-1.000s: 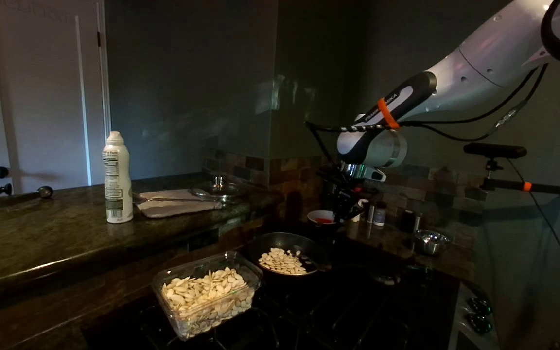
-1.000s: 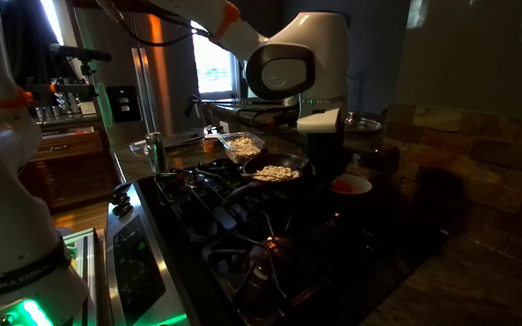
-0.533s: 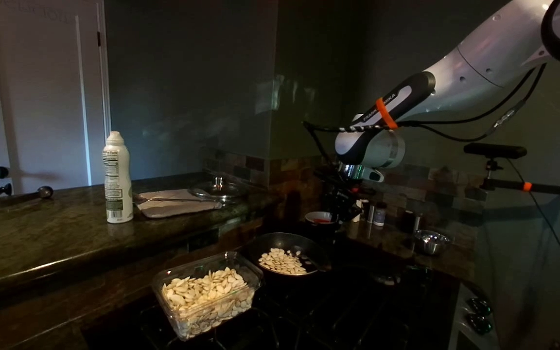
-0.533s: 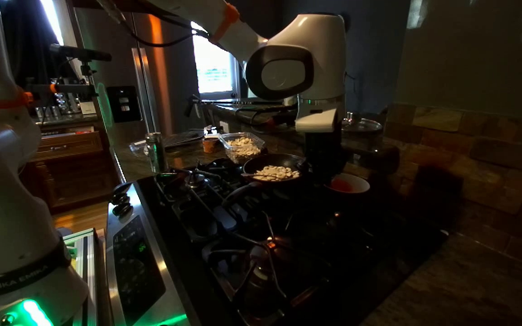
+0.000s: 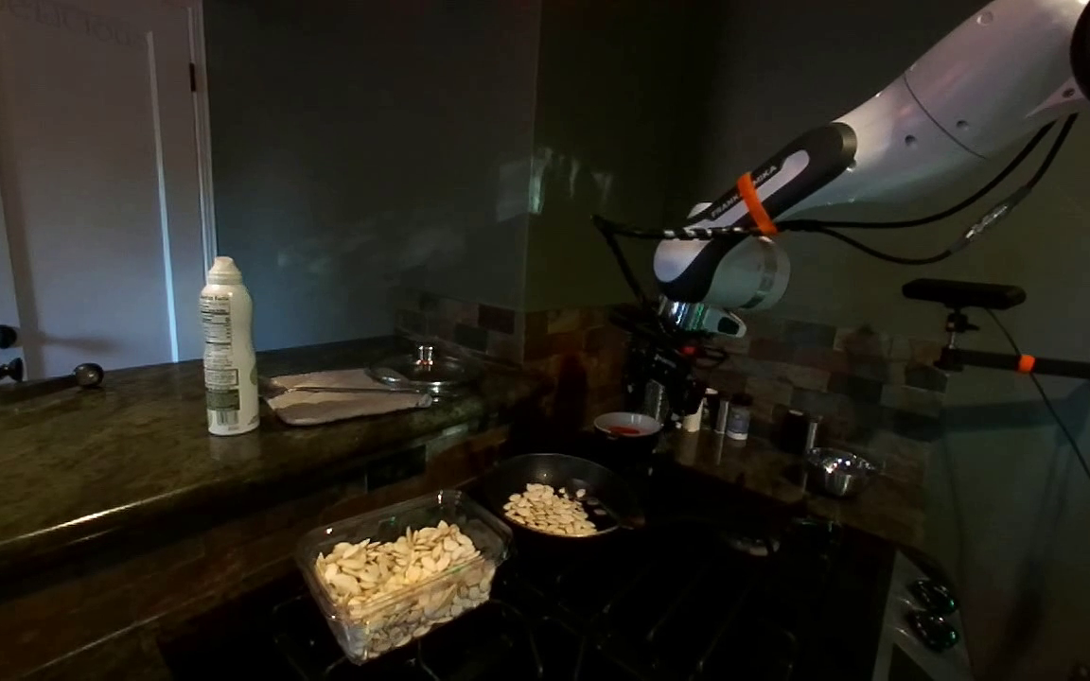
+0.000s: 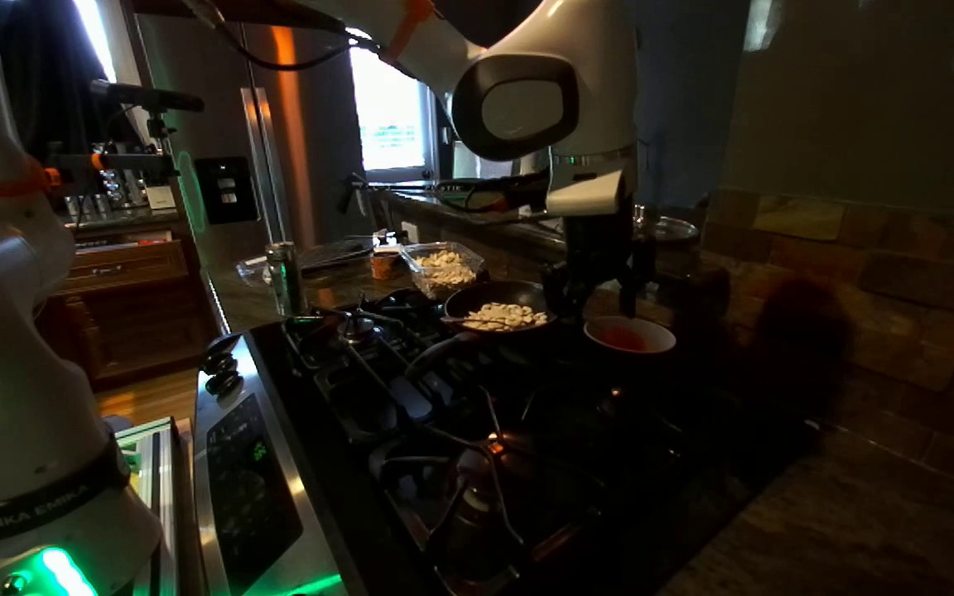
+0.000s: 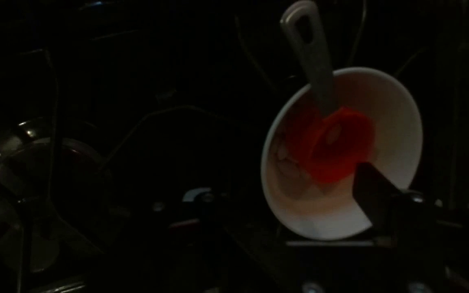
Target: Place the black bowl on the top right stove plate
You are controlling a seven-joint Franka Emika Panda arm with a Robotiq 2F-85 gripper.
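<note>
Black bowl point(image 6: 659, 336) toward the far left corner of the stove point(image 5: 677, 586), gripper point(image 6: 601, 308) just over it

Looking from the seed tub's end: the clear plastic tub point(image 5: 377, 525), heaped with pale seeds point(image 5: 403, 563), is at the near left corner. A white bottle point(image 5: 228, 359) stands upright on the raised counter point(image 5: 81, 473), close to its stove-side edge. Next along the stove's left edge is a dark frying pan point(image 5: 592, 473), more seeds spread over part of the bottom. The control panel point(image 5: 895, 605) runs along the right edge.

Then the bowl, past the pan. It's dark outside, white inside, and looks upright. In the wrist view a red thing point(image 7: 340, 138) lies in it and a grey handle point(image 7: 314, 53) sticks out over the rim; can't tell if they're one piece. Too dark to make out what's right under the bowl.

The gripper hangs from the arm point(image 5: 772, 208). Its fingers point(image 7: 375, 195) are spread well apart, a let-go pose. One overlaps the bowl's rim, but I can't tell if it's touching.

Further back, on the counter point(image 5: 772, 468) along the stove's far edge: a shiny metal bowl point(image 5: 840, 473) and some small bottles point(image 5: 739, 421) near the tiled wall point(image 5: 815, 378). A glass lid point(image 5: 424, 374) sits by the raised counter's far corner.
</note>
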